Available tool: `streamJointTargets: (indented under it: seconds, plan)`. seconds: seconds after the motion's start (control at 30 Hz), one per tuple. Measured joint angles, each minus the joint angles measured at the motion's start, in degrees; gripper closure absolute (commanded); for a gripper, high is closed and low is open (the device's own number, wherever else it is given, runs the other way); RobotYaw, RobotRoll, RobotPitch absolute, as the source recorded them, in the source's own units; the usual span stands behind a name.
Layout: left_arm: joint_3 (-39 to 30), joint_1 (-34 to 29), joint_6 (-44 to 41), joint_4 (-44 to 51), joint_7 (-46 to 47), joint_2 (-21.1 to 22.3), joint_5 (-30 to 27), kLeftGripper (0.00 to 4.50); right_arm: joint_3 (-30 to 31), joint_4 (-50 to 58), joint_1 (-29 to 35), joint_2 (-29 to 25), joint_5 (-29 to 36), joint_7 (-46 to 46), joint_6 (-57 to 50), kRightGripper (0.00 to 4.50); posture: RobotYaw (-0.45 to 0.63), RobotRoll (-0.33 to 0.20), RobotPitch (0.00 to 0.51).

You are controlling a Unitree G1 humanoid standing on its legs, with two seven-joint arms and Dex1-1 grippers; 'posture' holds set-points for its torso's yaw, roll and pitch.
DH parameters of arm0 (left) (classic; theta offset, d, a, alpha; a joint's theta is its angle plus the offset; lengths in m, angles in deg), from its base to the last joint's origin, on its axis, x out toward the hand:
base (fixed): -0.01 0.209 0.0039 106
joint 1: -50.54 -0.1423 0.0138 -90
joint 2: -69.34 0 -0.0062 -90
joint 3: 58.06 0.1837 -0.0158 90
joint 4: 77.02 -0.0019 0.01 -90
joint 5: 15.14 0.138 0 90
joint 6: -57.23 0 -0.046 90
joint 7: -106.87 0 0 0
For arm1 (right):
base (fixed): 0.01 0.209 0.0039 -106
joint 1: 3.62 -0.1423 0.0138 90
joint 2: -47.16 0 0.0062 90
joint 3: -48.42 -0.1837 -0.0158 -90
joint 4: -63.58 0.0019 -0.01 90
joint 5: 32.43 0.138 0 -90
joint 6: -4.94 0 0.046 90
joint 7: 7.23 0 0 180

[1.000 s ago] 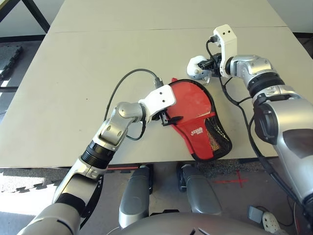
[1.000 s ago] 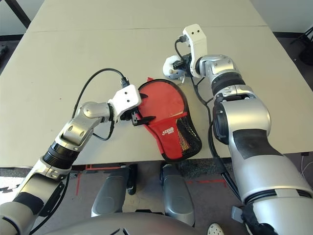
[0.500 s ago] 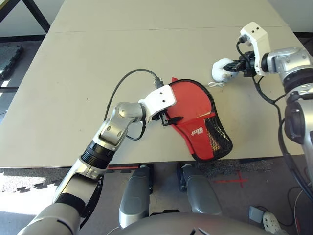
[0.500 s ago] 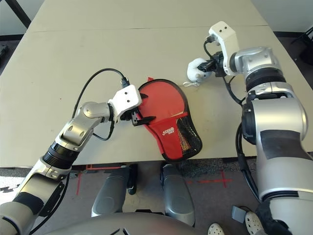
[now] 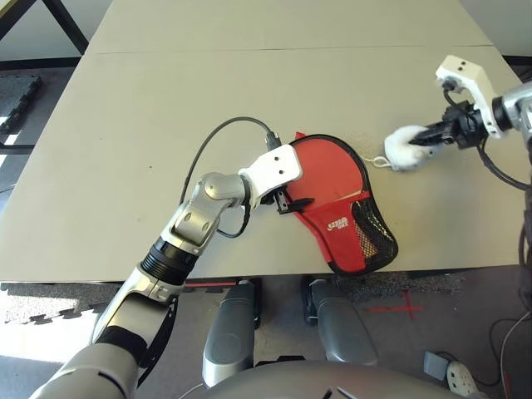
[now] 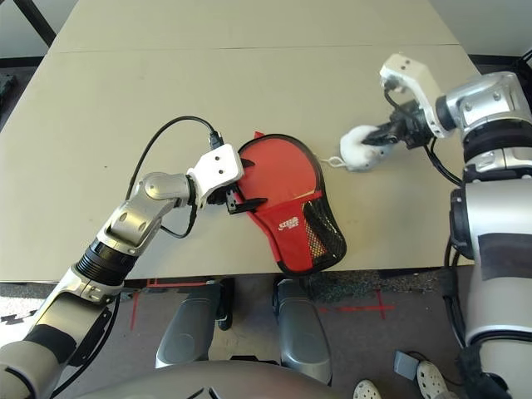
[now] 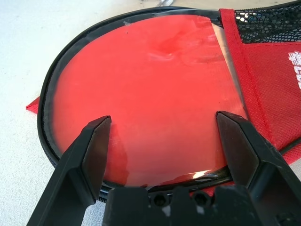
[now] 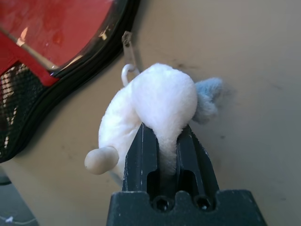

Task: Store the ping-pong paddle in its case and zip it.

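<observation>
One case [image 5: 345,204] lies flat on the beige table [image 5: 125,125], close to the near edge and a little to the right of the middle. Its red side faces up, with black piping around the rim, a white logo and a black mesh pocket at the narrow end that points toward the table edge. In the left wrist view the round part shows a smooth, glossy red surface; I cannot tell if this is the ping-pong paddle face or the lining of the case.

The left gripper [image 7: 167,136] rests at the left rim of the round part, its two black fingers [image 7: 94,146] spread wide apart over the red surface and holding nothing. It has stayed in the same place as one second ago, and the case has not shifted either.

The right gripper [image 8: 162,141] has its fingers pressed together on the pull charm [image 8: 160,101], a white fluffy toy with a bit of grey-blue. A second ago this charm was held beyond the far right rim of the case; now it is carried out to the right, away from the case, with a small white loop and a metal puller [image 8: 128,44] hanging between charm and rim.

A black cable [image 5: 218,137] curves over the table behind the left wrist. Nothing blocks the case.
</observation>
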Motion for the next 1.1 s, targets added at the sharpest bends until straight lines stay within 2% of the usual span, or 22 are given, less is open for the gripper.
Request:
streamJointTargets:
  seconds: [0.2, 0.37, 0.63, 1.1]
  plan:
    - [0.4, 0.1, 0.2, -0.1, 0.0, -0.4, 0.0, 0.0, 12.9, 20.6, 9.9, -10.6, 17.8, -0.7, -7.7, 4.42, 0.05, 0.0, 0.236]
    - [0.4, 0.1, 0.3, -0.2, 0.0, -0.4, 0.0, 0.0, 20.0, 32.8, 13.8, -17.8, 27.7, -0.7, -12.3, 4.42, 0.05, 0.0, 0.236]
    - [0.5, 0.1, 0.3, -0.3, 0.0, -0.4, 0.0, 0.0, 23.0, 46.6, 20.3, -24.0, 35.4, -0.5, -16.6, 4.43, 0.05, 0.0, 0.235]
    - [0.8, 0.2, 0.9, -0.7, -0.3, -0.5, 0.0, 0.0, 22.8, 57.8, 28.1, -30.3, 39.4, -0.1, -16.5, 4.43, 0.04, 0.0, 0.232]
